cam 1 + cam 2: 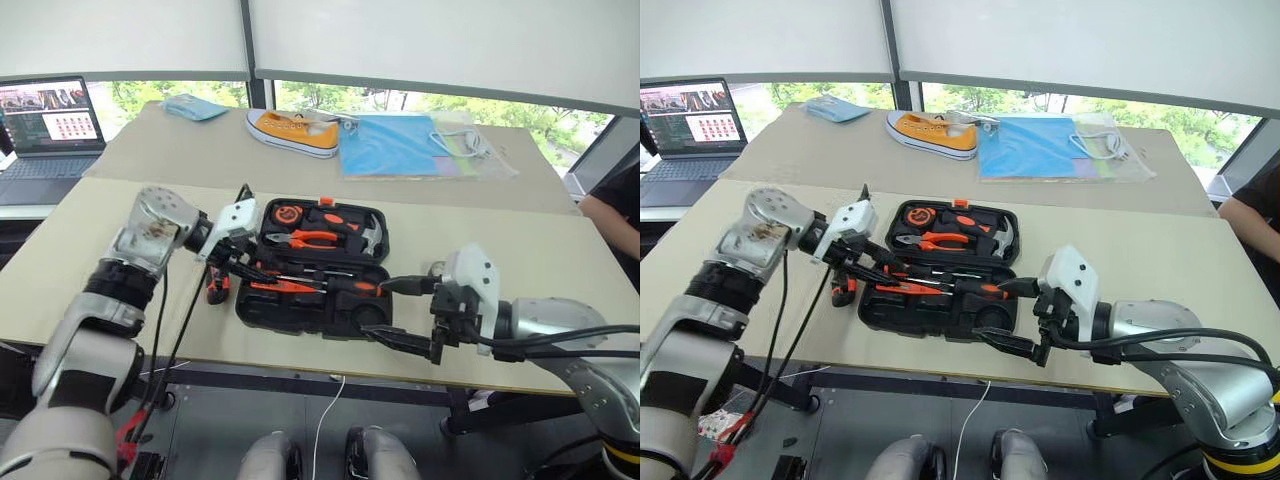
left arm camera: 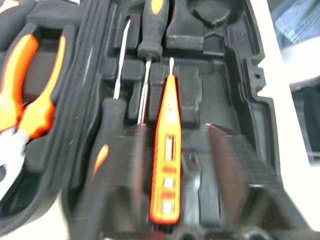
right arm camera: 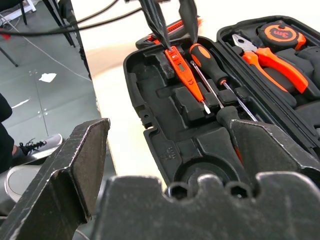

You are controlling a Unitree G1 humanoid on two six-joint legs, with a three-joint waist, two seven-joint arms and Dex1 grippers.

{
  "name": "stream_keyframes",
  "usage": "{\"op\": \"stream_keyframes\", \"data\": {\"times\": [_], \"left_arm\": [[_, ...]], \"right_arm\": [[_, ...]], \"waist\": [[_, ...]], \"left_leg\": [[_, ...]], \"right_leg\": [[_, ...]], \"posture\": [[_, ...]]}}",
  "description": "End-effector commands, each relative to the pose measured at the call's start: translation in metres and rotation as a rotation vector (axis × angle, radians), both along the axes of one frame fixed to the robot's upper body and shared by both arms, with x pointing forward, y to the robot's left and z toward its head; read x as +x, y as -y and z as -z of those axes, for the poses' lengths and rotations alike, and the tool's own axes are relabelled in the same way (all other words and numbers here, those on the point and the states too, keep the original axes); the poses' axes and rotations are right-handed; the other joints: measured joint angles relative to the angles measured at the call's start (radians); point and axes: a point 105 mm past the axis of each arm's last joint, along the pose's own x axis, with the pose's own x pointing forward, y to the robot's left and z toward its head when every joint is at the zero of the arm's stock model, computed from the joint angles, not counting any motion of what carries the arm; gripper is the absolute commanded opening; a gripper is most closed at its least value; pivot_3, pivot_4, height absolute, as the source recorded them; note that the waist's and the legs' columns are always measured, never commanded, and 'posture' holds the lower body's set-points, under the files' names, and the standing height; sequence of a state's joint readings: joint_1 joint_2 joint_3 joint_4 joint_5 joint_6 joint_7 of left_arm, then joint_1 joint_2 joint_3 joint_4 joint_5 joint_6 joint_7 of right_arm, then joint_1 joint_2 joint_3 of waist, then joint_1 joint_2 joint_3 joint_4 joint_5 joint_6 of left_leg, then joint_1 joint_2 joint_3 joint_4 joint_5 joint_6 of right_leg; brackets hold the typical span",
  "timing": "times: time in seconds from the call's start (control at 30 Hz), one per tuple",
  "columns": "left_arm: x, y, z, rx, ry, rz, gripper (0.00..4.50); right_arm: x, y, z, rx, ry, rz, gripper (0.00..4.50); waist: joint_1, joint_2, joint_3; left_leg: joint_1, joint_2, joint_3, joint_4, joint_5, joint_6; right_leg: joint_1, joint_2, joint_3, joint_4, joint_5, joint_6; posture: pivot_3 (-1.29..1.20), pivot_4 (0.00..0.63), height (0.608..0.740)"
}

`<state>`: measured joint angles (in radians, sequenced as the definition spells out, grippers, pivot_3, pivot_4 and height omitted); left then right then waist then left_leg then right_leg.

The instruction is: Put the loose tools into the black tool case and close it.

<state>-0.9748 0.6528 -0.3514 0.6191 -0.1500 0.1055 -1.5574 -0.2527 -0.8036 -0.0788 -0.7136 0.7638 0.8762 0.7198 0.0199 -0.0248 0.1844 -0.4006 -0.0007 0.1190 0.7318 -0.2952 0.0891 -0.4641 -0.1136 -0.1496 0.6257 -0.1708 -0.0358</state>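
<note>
On the worktop (image 1: 90,250) your black tool case (image 1: 312,318) lies open. Left wrist view: your left claw (image 2: 172,165) straddles the tester screwdriver (image 2: 166,150), seating it. Right wrist view: your right claw (image 3: 170,150) waits apart, empty.

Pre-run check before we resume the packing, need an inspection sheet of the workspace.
Surface: beige table, flat.
Job's things: black tool case open; tester screwdriver and two screwdrivers lie in its base; utility knife is on the table beside the case.
Clutter: orange shoe, blue bag, teal cloth, laptop.
Grippers: left end effector open, fingers either side of the tester; right end effector open at the case's near corner.
Cables: white cord on the bag; black cables by the left arm.
Surroundings: windows with blinds; a person's arm at the table edge.
</note>
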Motion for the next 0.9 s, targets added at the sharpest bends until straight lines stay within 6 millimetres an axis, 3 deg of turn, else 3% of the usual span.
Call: {"op": "stream_keyframes", "data": {"times": [0.03,0.17,0.63,0.83,0.9], "left_arm": [[0.005,0.004,0.002,-0.047,0.067,-0.017,0.06],[0.012,0.007,0.008,-0.082,0.085,-0.064,0.02],[0.000,-0.008,0.043,-0.083,0.045,-0.086,0.02],[0.004,-0.011,0.040,-0.115,0.059,-0.127,0.02],[0.007,-0.015,0.027,-0.158,0.075,-0.164,0.02]], "right_arm": [[0.001,-0.001,-0.007,0.008,0.042,-0.010,4.50],[0.002,0.000,-0.007,0.014,0.039,-0.003,4.50],[0.006,0.004,-0.007,0.047,0.025,0.044,4.50],[0.008,0.004,-0.007,0.046,0.025,0.041,4.50],[0.009,0.002,-0.009,0.048,0.030,0.035,4.50]], "waist": [[-0.001,0.000,0.000],[-0.001,0.000,0.000],[-0.004,0.000,0.000],[-0.004,0.000,0.000],[-0.004,0.000,-0.001]], "left_leg": [[0.000,0.000,0.000,0.000,0.000,0.000],[0.000,0.000,0.000,0.000,0.000,0.000],[0.003,0.000,0.000,0.000,0.000,0.000],[0.005,0.001,0.000,0.000,0.000,0.000],[0.005,0.001,0.000,0.000,0.000,0.000]], "right_leg": [[0.000,0.000,0.000,0.000,0.000,0.000],[0.000,0.000,0.000,0.000,0.000,0.000],[0.003,-0.001,0.000,0.000,0.000,0.000],[0.004,-0.001,0.000,0.000,0.000,0.000],[0.004,-0.001,0.000,0.000,0.000,0.000]], "posture": [[0.00,0.150,0.718],[0.00,0.150,0.718],[0.00,0.150,0.718],[0.00,0.150,0.718],[0.00,0.150,0.718]]}}
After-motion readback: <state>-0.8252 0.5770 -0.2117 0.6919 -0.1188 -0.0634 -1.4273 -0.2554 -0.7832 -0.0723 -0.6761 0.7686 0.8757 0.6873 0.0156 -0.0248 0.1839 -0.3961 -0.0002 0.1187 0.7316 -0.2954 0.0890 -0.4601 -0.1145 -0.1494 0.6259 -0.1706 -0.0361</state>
